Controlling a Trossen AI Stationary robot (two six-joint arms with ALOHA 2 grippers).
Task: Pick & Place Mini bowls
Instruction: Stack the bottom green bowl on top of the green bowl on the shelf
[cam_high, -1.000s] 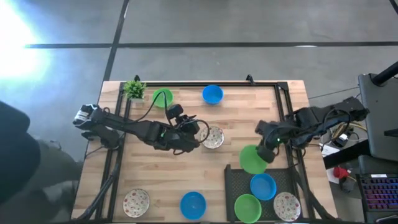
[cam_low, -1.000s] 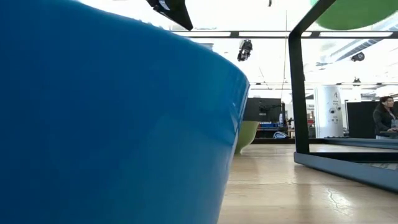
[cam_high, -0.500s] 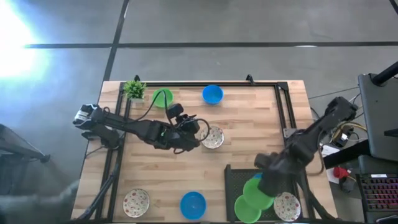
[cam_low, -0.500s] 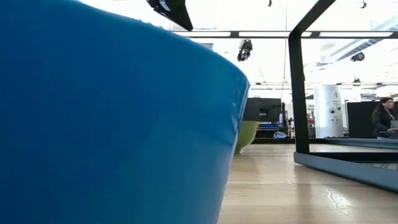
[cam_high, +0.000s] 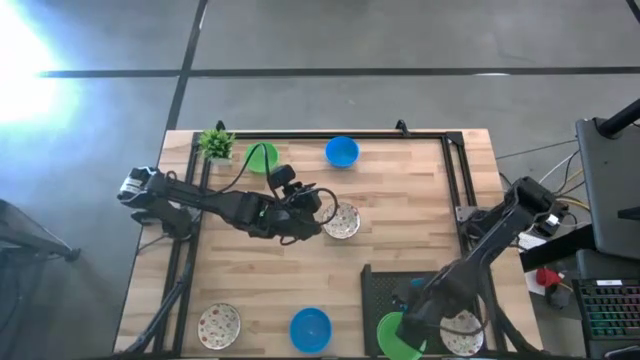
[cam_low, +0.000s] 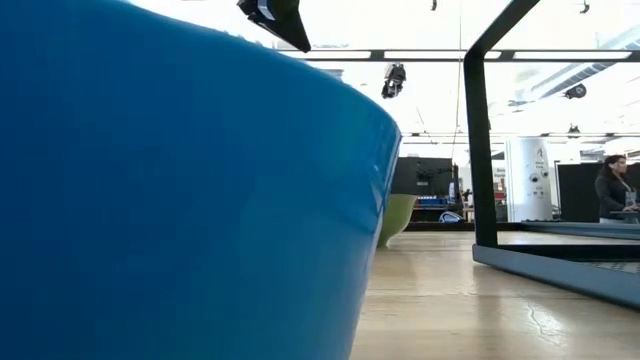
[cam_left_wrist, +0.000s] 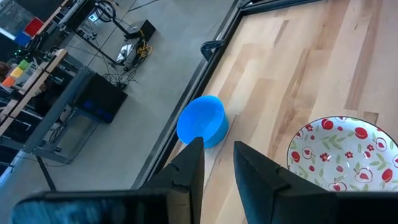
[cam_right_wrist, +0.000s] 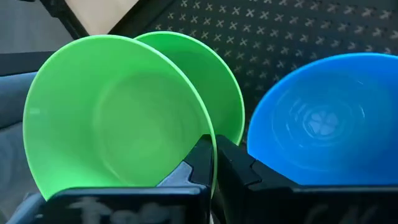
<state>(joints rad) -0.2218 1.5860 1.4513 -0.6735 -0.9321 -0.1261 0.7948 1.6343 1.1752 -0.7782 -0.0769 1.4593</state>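
Note:
My right gripper (cam_high: 412, 318) is over the near left part of the black tray (cam_high: 380, 282), shut on a green mini bowl (cam_right_wrist: 118, 118). That bowl is tilted, right beside a second green bowl (cam_right_wrist: 214, 81) that lies in the tray with a blue bowl (cam_right_wrist: 317, 118) and a speckled bowl (cam_high: 463, 331). My left gripper (cam_left_wrist: 217, 168) hovers mid-table, slightly open, beside a speckled bowl (cam_high: 343, 220). On the table stand a green bowl (cam_high: 262, 157), a blue bowl (cam_high: 342, 152), a speckled bowl (cam_high: 219, 324) and a blue bowl (cam_high: 310, 328). My right gripper holds the green bowl by its rim (cam_right_wrist: 210, 142), pinched with one finger inside the bowl and one outside. The bowl is tipped on its side, its opening facing the wrist camera. Whether it touches the green bowl behind it, I cannot tell.
A small potted plant (cam_high: 216, 143) stands at the far left corner. A black frame (cam_high: 340, 136) runs along the table's far edge and sides. In the low view the near blue bowl (cam_low: 150, 200) fills the left half; a person (cam_low: 612, 190) sits in the room beyond.
My right gripper has carried the green bowl from above the tray's far left corner toward the table's near edge and down, to beside the green bowl in the tray. The bowl has stayed in its hold.

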